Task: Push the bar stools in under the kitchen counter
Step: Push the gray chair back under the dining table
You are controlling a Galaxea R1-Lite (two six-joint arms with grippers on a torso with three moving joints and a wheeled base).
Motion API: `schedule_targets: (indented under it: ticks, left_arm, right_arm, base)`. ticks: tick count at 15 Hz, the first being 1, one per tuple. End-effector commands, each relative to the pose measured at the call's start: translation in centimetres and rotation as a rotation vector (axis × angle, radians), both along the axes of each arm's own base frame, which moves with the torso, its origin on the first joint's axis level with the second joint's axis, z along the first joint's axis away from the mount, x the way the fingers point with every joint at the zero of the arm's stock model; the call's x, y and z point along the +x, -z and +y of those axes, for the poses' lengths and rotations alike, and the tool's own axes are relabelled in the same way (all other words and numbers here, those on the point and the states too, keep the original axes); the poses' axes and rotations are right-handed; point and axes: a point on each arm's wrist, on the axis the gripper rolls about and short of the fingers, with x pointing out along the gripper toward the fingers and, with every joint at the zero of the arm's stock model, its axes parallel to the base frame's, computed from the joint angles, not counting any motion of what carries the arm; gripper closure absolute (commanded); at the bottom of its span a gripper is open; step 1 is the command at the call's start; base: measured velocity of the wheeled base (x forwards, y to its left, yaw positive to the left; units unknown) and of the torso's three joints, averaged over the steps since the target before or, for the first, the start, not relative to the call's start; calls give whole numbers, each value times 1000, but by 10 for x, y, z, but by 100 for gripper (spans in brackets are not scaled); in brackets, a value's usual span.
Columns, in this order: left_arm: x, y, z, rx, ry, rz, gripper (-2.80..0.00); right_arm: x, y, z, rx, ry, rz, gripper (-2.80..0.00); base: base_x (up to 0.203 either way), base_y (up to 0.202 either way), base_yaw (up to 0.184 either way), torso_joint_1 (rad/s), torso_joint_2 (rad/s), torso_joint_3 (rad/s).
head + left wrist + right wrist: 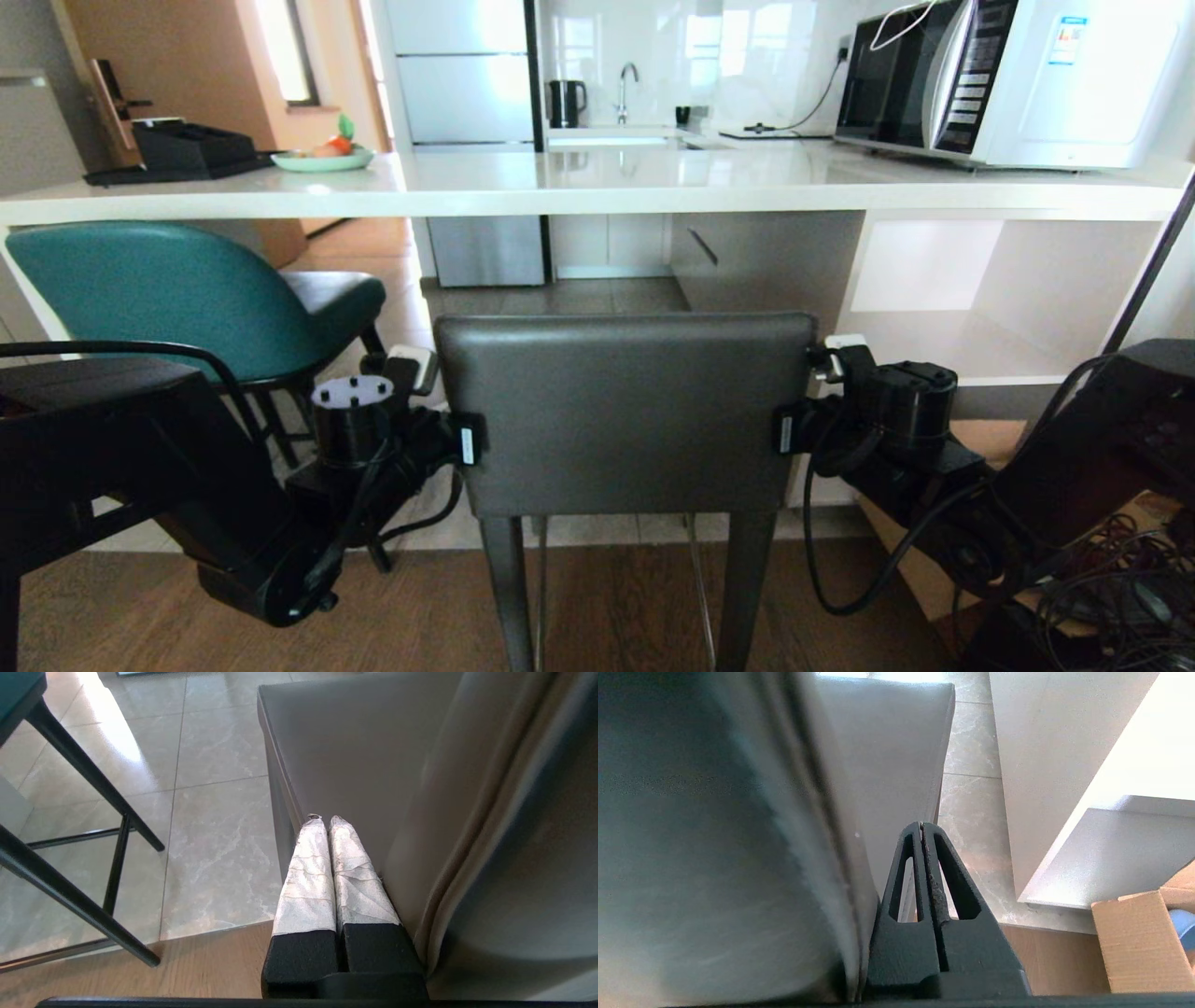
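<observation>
So the grey stool (624, 411) is sitting dead centre in the head view with its squared backrest facing the robot, and its seat hasn't gone in under the bench (597, 187) yet, the whole back stands out on the robot's side of the white slab edge. Both arms are flanking it. The left pincer (467, 437) is right up against the left edge of the backrest, and in the left wrist view you can see its two white-wrapped fingers (306, 877) pressed together with nothing between them, lying alongside the side of the grey seat (355, 756). The right pincer (786, 431) is doing the mirror thing on the right edge, and its black fingers (901, 891) are also together, tips touching, resting flat against the stool's side rather than gripping anything. The teal stool (177, 294) is off to the left, turned at an angle, with its seat partly under the bench top and its thin black legs (88, 774) standing partly on the pale tile and partly on the wood floor. Up on the bench there's a microwave (1008, 79) at the right end, a green plate (322, 161) with some fruit and a black tray (187, 149) at the left. A cardboard box (1139, 942) sits on the wood floor near the right arm.
</observation>
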Motion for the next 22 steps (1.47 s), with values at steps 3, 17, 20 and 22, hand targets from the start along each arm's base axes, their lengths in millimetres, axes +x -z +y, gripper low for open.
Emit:
schedule_targets:
  ticks: [3,17,20,22]
  left_arm:
    - [2,17,1,7,-7,16,0]
    - [2,16,1,6,-9,13,0]
    - [2,16,1,5,-9,11,0]
    - [3,14,1,3,-9,4,0]
  right_arm:
    - [2,8,1,-7,2,16,0]
    - [4,14,2,-11,0,28,0]
    - [4,14,2,-12,-1,26,0]
    - [4,14,2,-12,-1,27,0]
  base:
    - [0,0,0,0,0,0]
    - [82,0,1,1,1,1]
    - [188,0,-2,2,-1,2]
    - [187,0,1,5,6,3]
